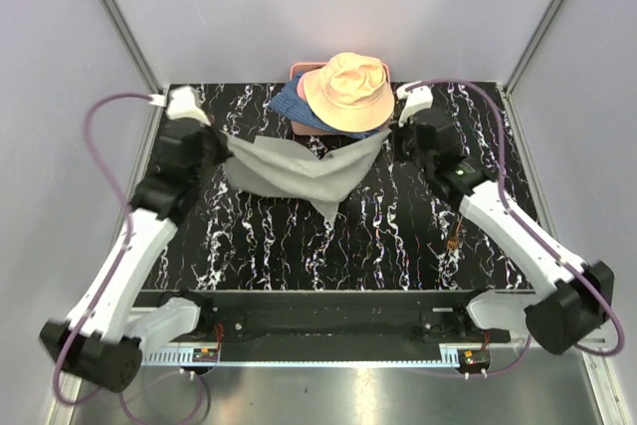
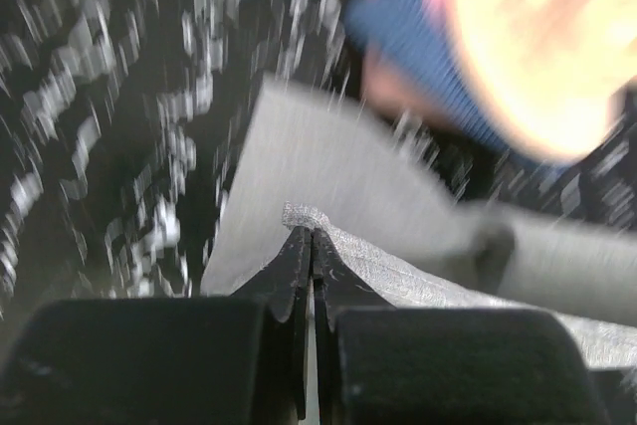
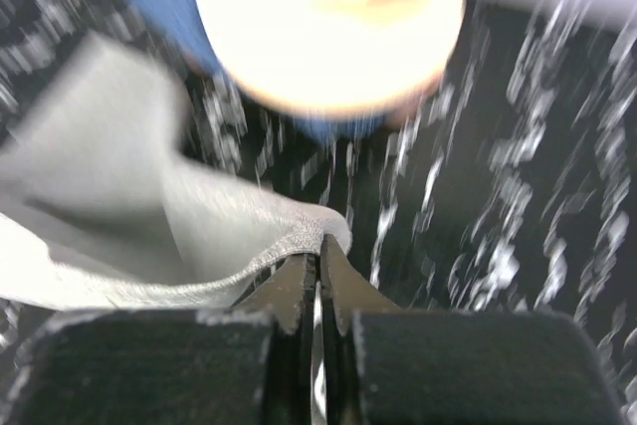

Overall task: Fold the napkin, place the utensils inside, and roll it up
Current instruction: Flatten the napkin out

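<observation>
The light-grey napkin hangs stretched between my two grippers above the black marbled table, sagging to a point in the middle. My left gripper is shut on its left corner, seen in the left wrist view with the cloth spreading ahead. My right gripper is shut on its right corner, seen in the right wrist view with the cloth running off to the left. A copper-brown utensil lies on the table beside my right arm.
A peach bucket hat sits on blue patterned fabric at the back centre of the table, just behind the napkin. Grey walls close in the back and sides. The table's front edge runs by the arm bases.
</observation>
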Action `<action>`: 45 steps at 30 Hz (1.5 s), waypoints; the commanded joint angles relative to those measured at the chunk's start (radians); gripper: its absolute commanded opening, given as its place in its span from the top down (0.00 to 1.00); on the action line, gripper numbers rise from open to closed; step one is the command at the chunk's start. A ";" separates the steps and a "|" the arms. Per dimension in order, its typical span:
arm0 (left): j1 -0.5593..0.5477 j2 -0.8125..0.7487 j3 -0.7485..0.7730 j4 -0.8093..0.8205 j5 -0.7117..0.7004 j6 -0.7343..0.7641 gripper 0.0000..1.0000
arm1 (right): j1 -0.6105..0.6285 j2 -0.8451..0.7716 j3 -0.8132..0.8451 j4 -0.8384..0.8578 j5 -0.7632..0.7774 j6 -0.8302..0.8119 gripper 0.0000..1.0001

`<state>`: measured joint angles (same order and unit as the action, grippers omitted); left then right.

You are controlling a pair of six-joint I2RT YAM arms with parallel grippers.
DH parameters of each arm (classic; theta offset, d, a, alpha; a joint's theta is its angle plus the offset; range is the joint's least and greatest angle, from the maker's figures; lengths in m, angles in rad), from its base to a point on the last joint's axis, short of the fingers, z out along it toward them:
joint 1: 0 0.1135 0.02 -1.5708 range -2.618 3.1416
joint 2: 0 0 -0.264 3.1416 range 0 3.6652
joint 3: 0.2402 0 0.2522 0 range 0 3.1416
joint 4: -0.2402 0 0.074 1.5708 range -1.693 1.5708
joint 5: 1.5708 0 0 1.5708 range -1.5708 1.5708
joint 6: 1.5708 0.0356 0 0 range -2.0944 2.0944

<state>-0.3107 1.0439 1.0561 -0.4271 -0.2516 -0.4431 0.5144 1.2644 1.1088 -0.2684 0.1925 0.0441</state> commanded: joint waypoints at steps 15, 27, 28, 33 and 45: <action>0.004 -0.257 0.510 -0.101 -0.133 0.199 1.00 | 0.021 -0.203 0.430 0.014 -0.084 -0.331 1.00; 0.065 -0.048 0.504 -0.094 -0.230 0.274 1.00 | 0.019 0.075 0.493 0.058 0.002 -0.382 1.00; 0.070 -0.050 0.518 -0.096 -0.227 0.267 1.00 | 0.019 0.076 0.500 0.057 0.004 -0.380 1.00; 0.071 -0.120 0.532 -0.095 -0.207 0.257 1.00 | 0.019 0.043 0.517 0.066 -0.011 -0.378 1.00; 0.071 -0.286 0.538 -0.119 -0.143 0.253 1.00 | 0.021 -0.132 0.490 0.054 -0.094 -0.401 1.00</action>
<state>-0.2508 0.7906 1.5490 -0.5747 -0.3641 -0.2081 0.5507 1.2003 1.5654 -0.2512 0.0563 -0.3275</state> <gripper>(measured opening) 0.005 0.011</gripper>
